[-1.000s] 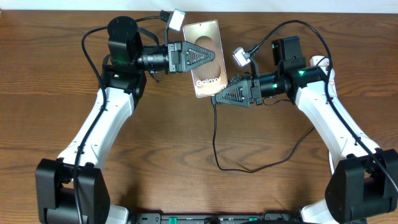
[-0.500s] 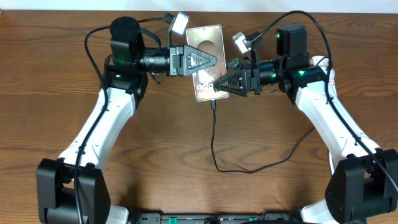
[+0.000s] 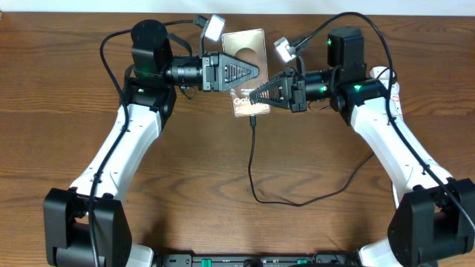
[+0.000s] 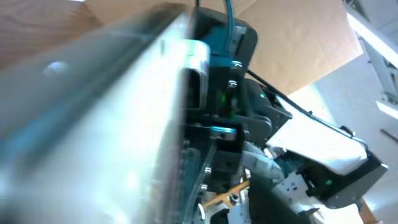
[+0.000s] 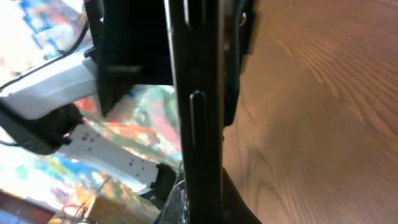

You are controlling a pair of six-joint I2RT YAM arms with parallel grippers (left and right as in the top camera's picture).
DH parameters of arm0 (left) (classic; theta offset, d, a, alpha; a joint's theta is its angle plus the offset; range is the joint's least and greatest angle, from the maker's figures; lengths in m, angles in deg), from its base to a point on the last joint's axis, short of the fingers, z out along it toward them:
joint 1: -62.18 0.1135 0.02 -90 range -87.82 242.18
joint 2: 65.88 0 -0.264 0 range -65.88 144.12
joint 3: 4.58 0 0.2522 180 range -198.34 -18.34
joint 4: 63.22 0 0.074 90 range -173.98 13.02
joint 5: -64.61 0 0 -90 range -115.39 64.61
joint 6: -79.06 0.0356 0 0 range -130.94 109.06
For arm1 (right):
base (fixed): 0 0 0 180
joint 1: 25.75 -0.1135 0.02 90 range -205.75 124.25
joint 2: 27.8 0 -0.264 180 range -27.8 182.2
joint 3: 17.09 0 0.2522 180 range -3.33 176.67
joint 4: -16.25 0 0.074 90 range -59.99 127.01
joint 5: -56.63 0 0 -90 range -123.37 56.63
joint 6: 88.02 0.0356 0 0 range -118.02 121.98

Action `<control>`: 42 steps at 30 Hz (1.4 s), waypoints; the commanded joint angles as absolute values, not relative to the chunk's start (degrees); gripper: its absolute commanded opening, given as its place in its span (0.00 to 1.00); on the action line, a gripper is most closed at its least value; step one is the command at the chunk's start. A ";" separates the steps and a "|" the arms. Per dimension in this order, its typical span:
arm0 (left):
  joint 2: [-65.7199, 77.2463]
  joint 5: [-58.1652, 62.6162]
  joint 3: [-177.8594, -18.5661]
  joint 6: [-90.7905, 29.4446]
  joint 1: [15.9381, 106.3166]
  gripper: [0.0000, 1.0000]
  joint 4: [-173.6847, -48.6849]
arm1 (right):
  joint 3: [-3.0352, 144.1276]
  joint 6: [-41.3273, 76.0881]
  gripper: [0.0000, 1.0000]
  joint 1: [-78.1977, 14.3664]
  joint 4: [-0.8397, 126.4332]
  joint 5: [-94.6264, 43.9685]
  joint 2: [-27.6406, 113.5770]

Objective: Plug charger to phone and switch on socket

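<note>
Phone: the phone (image 3: 249,41) is seen near the middle of the bench's (image 3: 193,185) far edge, apparently tilted up between both arms.
Charger: the charger (image 3: 251,159) is trailed from the phone's near end toward the bench's near edge, then looped right; whether its tip is seated cannot be told.
Left fingers: the left gripper (image 3: 256,69) is laid across the phone's face; its spread cannot be told.
Right fingers: the right gripper (image 3: 254,95) is shown pinched shut at the phone's lower part.
Socket: the socket (image 3: 387,76) is glimpsed behind the right arm, toward the far right corner.
Risk: the tilted phone could be dropped if one hold slackens, and the plug tip could be levered out or bent by the cable's drag.
</note>
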State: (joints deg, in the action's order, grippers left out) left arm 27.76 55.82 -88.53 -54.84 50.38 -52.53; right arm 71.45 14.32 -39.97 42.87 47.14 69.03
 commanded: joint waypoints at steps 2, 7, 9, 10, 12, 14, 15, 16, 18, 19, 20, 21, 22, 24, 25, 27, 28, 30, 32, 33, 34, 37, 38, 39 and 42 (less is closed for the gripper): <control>27.04 56.15 -89.80 -53.98 49.95 0.66 -52.40 | 71.54 15.19 0.01 -40.32 42.66 44.62 68.95; 27.04 52.82 -89.80 -54.01 53.51 0.72 -52.44 | 71.54 15.28 0.02 -40.32 47.22 35.68 68.95; 27.04 52.52 -89.80 -54.01 55.70 0.75 -52.49 | 71.54 15.26 0.02 -40.32 50.85 28.65 68.97; 27.04 52.52 -89.80 -54.01 56.29 0.76 -52.51 | 71.54 15.24 0.02 -40.32 51.99 26.40 68.97; 27.04 52.32 -89.80 -53.98 58.03 0.77 -53.19 | 71.48 15.19 0.01 -40.32 54.20 22.02 68.97; 27.06 51.73 -89.80 -53.72 59.52 0.77 -54.48 | 71.28 15.17 0.01 -40.32 54.50 20.49 69.08; 27.15 51.64 -89.80 -52.72 60.09 0.77 -55.22 | 71.19 15.22 0.01 -40.32 54.52 20.10 69.19; 27.26 51.34 -89.80 -50.99 60.70 0.77 -56.60 | 71.13 15.22 0.01 -40.32 54.79 19.23 69.69; 27.52 48.96 -89.80 -48.41 61.36 0.77 -61.47 | 71.10 15.19 0.01 -40.34 55.59 18.09 70.85; 27.59 48.26 -89.80 -47.45 61.42 0.77 -63.00 | 71.10 15.19 0.01 -40.34 55.75 17.96 71.28; 27.72 46.51 -89.80 -44.89 61.42 0.77 -66.69 | 71.08 15.17 0.01 -40.32 55.79 17.98 72.31; 27.76 44.93 -89.80 -43.19 61.40 0.77 -69.32 | 71.08 15.17 0.01 -40.32 55.77 17.98 73.29; 27.78 42.53 -89.80 -41.02 61.40 0.77 -73.06 | 71.08 14.82 0.01 -40.32 55.73 17.96 74.37; 27.78 35.38 -89.80 -36.87 61.40 0.78 -81.62 | 71.08 14.76 0.01 -40.32 55.59 17.98 77.51; 27.78 33.46 -89.80 -36.02 61.40 0.78 -83.66 | 71.08 14.74 0.01 -40.32 55.57 17.98 78.39; 27.78 28.69 -89.80 -34.64 61.40 0.78 -88.16 | 71.08 14.58 0.01 -40.32 55.25 18.00 80.97; 27.78 26.38 -89.80 -34.51 61.40 0.78 -90.32 | 71.08 14.58 0.01 -40.32 55.00 18.00 81.78; 27.78 23.10 -89.80 -34.51 61.40 0.78 -93.45 | 71.08 14.63 0.01 -40.32 53.98 18.16 84.16; 27.78 21.53 -89.80 -34.53 61.40 0.78 -95.09 | 71.08 14.87 0.01 -40.32 52.97 19.14 85.95; 27.78 21.44 -89.80 -34.53 61.40 0.78 -96.14 | 71.08 15.06 0.02 -40.32 52.08 19.97 87.65; 27.78 21.44 -89.80 -34.53 61.40 0.78 -96.35 | 71.08 15.28 0.02 -40.32 51.77 20.17 88.33; 27.78 21.44 -89.80 -34.53 61.40 0.78 -96.44 | 71.08 15.28 0.03 -40.32 51.20 20.12 91.06; 27.78 21.44 -89.80 -34.53 61.40 0.78 -96.46 | 71.08 15.24 0.03 -40.32 51.20 20.12 91.48; 27.78 21.46 -89.80 -34.53 61.40 0.78 -96.44 | 71.08 15.24 0.03 -40.32 51.18 20.12 91.92; 27.78 21.44 -89.80 -34.53 61.40 0.79 -96.44 | 71.08 15.19 0.04 -40.32 51.20 19.29 92.49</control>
